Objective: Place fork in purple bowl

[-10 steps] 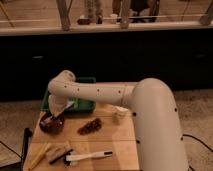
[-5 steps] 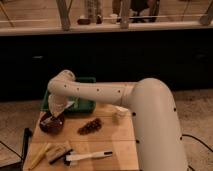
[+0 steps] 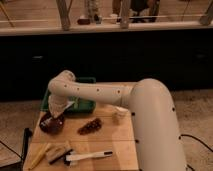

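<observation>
Camera view: the robot's single white arm point(image 3: 95, 92) reaches from its bulky body at the right across a wooden table point(image 3: 117, 150) to the far left corner. There its gripper point(image 3: 57, 114) hangs directly over the one purple bowl point(image 3: 49, 127). The bowl is dark and glossy and sits on the table top near the left edge. The gripper's tip is low at the bowl's rim, and whether it is spread, pressed together or pinching something cannot be told. One thin pale sliver point(image 3: 70, 104) juts from beside the gripper toward the tray. It cannot be told whether this is the fork, and no other fork can be made out on the table.

One green tray point(image 3: 84, 106) lies at the table's far edge, just behind the bowl and partly under the arm. One dark brown lumpy cluster point(image 3: 90, 126) rests on the wood to the right of the bowl, apart from it. One small pale cup-like thing point(image 3: 119, 115) stands further right, close to the robot's body.

Three things line the near edge. They are a yellowish long item point(image 3: 37, 157) at the left, a tan block point(image 3: 57, 151) touching or just beside it, and a white-handled utensil point(image 3: 89, 156) lying flat to the right. Beyond the table runs one dark counter front point(image 3: 130, 55).
</observation>
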`<state>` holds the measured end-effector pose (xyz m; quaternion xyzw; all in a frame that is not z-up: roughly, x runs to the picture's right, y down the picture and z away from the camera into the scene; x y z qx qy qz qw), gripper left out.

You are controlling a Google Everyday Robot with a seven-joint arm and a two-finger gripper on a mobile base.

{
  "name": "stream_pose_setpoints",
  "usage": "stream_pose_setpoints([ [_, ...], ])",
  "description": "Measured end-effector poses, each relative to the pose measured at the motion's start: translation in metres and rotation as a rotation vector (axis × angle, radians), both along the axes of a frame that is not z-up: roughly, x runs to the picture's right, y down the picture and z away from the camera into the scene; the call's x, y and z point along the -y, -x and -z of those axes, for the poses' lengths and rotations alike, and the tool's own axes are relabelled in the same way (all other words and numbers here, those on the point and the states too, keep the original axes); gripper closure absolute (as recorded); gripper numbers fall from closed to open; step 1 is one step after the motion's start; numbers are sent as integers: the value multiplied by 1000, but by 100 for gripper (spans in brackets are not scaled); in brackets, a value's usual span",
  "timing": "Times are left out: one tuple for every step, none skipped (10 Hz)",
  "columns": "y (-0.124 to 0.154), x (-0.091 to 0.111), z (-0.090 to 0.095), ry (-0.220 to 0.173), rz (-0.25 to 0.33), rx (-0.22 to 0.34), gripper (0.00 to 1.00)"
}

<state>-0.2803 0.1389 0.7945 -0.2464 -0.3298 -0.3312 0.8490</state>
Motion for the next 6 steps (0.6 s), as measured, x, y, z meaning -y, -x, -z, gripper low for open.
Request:
stream_pose_setpoints([
  [0, -1, 0, 3, 0, 0, 31],
  [0, -1, -1, 5, 0, -1, 23],
  [-1, -2, -1, 6, 0, -1, 20],
  [-1, -2, -2, 8, 0, -2, 20],
  [-1, -3, -3, 11, 0, -2, 20],
  [-1, -3, -3, 12, -1, -2, 20],
])
